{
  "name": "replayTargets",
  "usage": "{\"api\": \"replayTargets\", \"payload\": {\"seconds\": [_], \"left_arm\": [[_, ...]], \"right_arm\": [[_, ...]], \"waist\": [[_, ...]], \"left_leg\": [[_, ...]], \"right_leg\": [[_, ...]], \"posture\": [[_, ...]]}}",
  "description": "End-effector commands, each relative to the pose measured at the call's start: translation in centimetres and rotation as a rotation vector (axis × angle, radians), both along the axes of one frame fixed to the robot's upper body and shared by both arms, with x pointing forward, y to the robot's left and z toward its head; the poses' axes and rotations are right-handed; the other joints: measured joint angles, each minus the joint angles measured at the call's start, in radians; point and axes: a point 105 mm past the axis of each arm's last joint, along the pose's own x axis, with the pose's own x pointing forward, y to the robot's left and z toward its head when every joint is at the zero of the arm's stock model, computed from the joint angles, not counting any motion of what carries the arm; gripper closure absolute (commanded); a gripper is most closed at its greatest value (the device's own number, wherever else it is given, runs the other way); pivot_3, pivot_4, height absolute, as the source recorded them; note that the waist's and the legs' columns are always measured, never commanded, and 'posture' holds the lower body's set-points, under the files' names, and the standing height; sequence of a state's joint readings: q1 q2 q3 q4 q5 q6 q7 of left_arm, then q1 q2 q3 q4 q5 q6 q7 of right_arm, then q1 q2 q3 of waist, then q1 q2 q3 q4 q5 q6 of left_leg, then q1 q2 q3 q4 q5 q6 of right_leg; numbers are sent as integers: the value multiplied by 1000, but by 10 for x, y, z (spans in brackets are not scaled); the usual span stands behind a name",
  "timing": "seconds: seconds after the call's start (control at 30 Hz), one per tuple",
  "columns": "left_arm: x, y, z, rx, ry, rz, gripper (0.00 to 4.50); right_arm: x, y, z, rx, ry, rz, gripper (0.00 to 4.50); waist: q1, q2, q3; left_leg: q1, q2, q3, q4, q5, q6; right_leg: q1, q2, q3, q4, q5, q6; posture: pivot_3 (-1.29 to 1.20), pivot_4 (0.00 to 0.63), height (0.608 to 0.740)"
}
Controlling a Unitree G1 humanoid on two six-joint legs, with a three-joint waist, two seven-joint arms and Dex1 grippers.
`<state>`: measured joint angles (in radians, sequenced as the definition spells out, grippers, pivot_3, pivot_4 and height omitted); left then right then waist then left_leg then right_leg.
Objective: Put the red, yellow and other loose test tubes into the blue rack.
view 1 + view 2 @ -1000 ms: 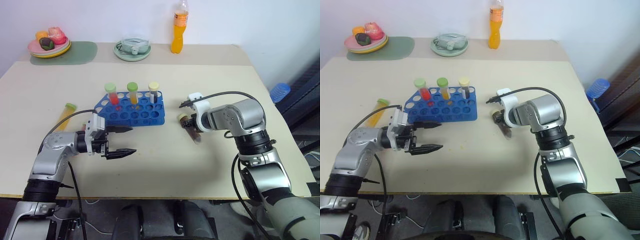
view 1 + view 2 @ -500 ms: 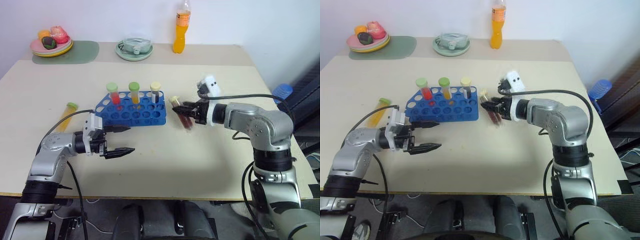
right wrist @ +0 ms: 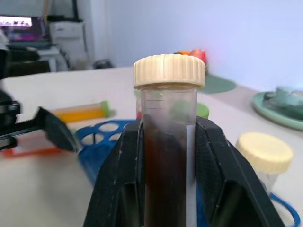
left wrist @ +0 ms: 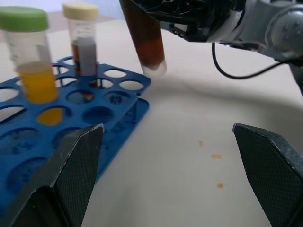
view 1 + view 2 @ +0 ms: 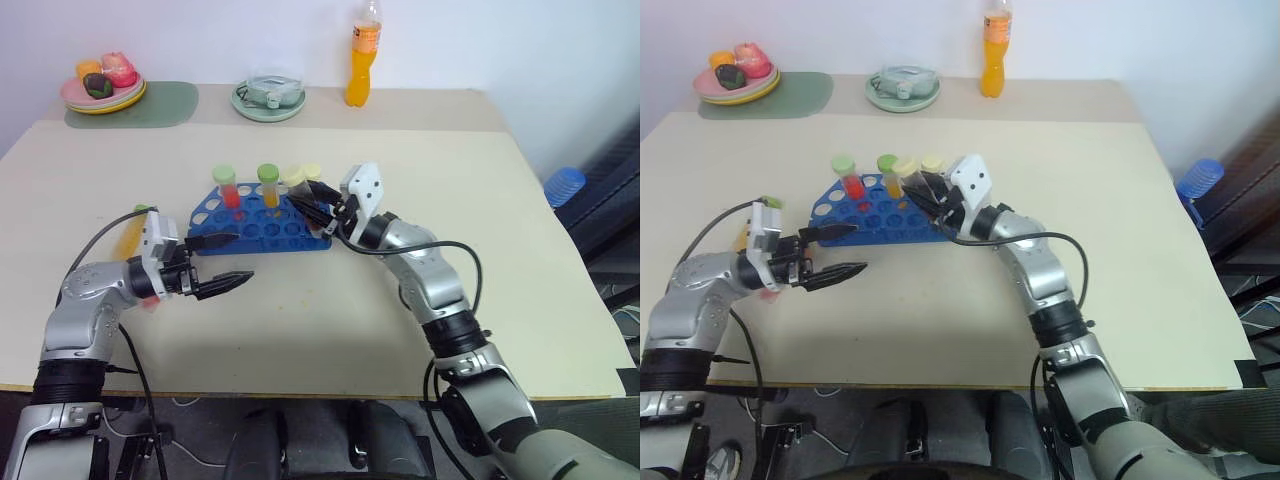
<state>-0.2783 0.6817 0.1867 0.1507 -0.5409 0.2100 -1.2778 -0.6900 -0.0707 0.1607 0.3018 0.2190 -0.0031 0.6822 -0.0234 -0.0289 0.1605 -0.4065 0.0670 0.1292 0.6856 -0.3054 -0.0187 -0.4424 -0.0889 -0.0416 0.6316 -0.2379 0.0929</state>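
Holding a dark brown tube [image 5: 297,190] upright over the blue rack [image 5: 262,222], the right end effector [image 5: 318,204] is clamped shut on it in the head view. Left wrist view: the tube's tip hangs past the rack's edge; lowered there, it could miss a hole. The left end effector [image 5: 222,262] gapes wide, empty. A yellow tube [image 5: 131,229] lies on the bench [image 5: 500,220].

Your two head views look down and forward over the whole counter [image 5: 420,310] from its near edge. Your left wrist view sits low, close beside the blue rack [image 4: 57,127], facing right. Your right wrist view looks left, closest of all. Both share that rack.
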Motion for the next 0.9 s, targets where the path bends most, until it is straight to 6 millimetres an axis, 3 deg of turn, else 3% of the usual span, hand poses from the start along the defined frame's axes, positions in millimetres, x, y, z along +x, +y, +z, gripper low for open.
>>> {"api": "replayTargets", "payload": {"seconds": [0.03, 0.43, 0.9], "left_arm": [[-5, 9, 14, 0, -51, 31, 0], [-16, 8, 28, 8, -82, 97, 0], [-17, 7, 31, 3, -74, 120, 0]], "right_arm": [[1, 5, 14, 45, -76, 6, 3463], [17, 12, -15, 38, -29, -21, 3463], [16, 1, -11, 74, -58, -12, 3463]], "waist": [[0, 0, 0], [-3, 1, 0], [-22, 1, 1]], "left_leg": [[0, 0, 0, 0, 0, 0], [0, 0, 0, 0, 0, -1], [1, 1, 0, 0, 1, -2]], "right_leg": [[0, 0, 0, 0, 0, 0], [0, 0, 0, 0, 0, 0], [0, 0, 0, 1, 0, 0]], "posture": [[0, 150, 740], [0, 150, 740], [0, 150, 740]]}}
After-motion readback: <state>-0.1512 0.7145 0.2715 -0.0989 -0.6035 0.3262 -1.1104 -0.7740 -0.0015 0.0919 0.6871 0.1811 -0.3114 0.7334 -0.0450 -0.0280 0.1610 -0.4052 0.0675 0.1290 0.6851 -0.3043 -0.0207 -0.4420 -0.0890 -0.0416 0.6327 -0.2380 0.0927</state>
